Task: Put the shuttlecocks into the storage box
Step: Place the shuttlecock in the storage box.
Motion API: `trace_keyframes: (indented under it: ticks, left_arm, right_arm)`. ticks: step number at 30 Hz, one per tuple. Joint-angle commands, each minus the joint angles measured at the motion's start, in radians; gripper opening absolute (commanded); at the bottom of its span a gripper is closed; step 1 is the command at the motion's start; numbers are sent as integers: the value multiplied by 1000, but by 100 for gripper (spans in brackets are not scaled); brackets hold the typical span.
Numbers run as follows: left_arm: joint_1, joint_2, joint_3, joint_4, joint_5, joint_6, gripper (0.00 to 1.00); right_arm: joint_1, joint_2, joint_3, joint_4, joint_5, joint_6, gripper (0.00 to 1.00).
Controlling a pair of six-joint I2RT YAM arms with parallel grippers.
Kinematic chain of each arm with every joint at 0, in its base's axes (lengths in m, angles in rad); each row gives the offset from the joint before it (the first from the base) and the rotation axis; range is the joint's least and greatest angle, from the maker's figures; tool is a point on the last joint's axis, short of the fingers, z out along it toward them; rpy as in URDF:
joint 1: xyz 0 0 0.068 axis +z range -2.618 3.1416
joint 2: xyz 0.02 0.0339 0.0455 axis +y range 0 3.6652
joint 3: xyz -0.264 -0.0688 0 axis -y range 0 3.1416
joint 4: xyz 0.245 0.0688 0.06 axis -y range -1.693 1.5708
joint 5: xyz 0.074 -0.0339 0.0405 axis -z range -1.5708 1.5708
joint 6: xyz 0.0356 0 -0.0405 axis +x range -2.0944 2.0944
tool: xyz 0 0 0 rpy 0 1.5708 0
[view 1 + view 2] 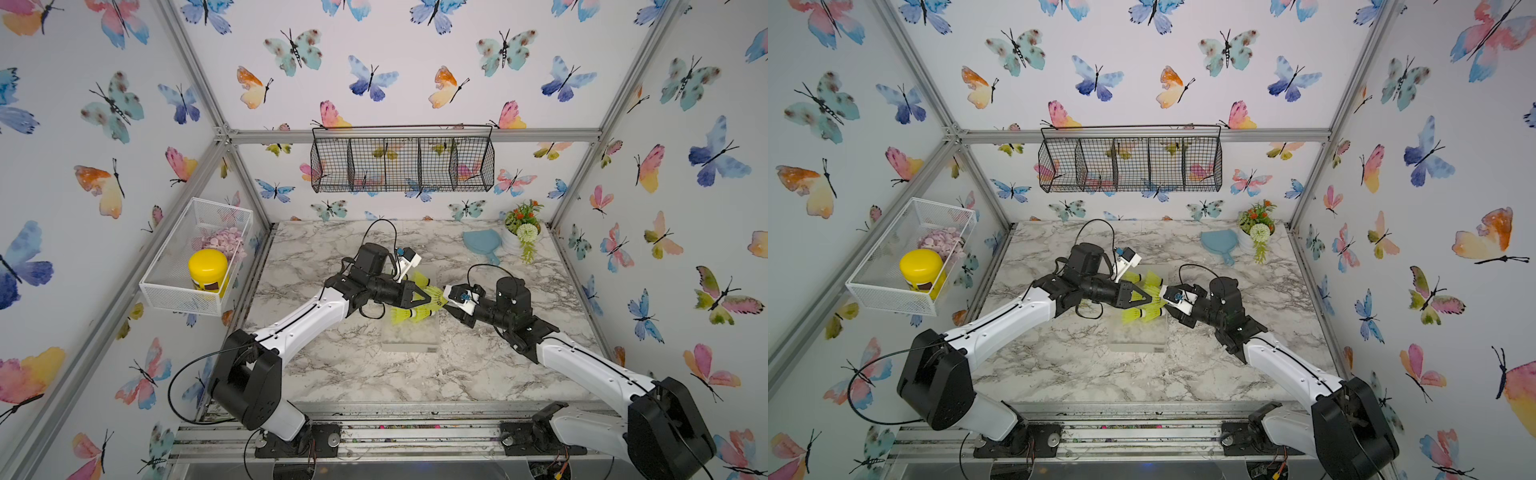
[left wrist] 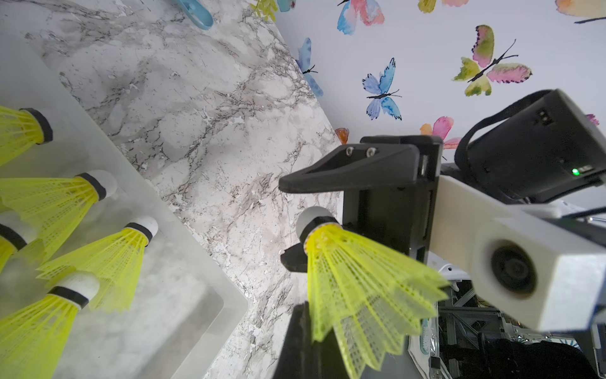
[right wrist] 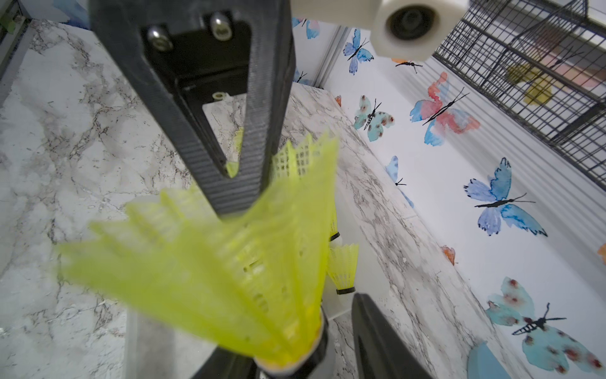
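A neon yellow-green shuttlecock [image 1: 437, 295] [image 2: 360, 285] hangs between both arms, just above the far end of the storage box [image 1: 409, 338] [image 2: 196, 246]. My left gripper [image 1: 429, 299] [image 3: 231, 183] is shut on the rim of its skirt. The right gripper [image 2: 293, 223] [image 3: 301, 354] stands open with one finger on each side of the white tip; a gap shows on at least one side. Several more shuttlecocks [image 2: 59, 197] [image 1: 409, 316] lie inside the frosted box.
A black wire basket [image 1: 402, 164] hangs on the back wall. On the left wall a white mesh basket [image 1: 166, 286] holds a yellow-lidded jar [image 1: 208, 268]. A potted plant [image 1: 521, 230] and a blue scoop [image 1: 482, 245] stand at the back right of the marble table [image 1: 332, 374].
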Motion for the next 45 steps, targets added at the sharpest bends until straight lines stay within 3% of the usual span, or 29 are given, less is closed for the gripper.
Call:
trace_keyframes:
  ticks: [1,4,10,16,20,27,36,45]
  left_arm:
    - [-10,18,24,10,21,-5,0]
    - [-10,17,28,9,8,-5,0]
    - [-10,-5,40,-18,-59,12,30]
    - [-12,-97,43,-91,-299,90,45]
    - [-28,-168,17,-99,-400,164,45]
    - [-148,-221,18,-133,-558,336,47]
    - [-219,-174,43,-137,-579,455,49]
    - [-232,-114,60,-130,-544,483,49]
  right_arm:
    - [1,4,33,-16,-24,4,41]
    - [1,3,36,-25,-20,7,33]
    - [2,-8,35,-46,-17,15,25]
    - [1,0,39,-75,4,34,25]
    - [1,16,48,-97,19,45,25]
    - [1,49,80,-138,12,66,25]
    - [1,67,106,-185,-14,61,25]
    - [1,68,116,-205,-35,58,25]
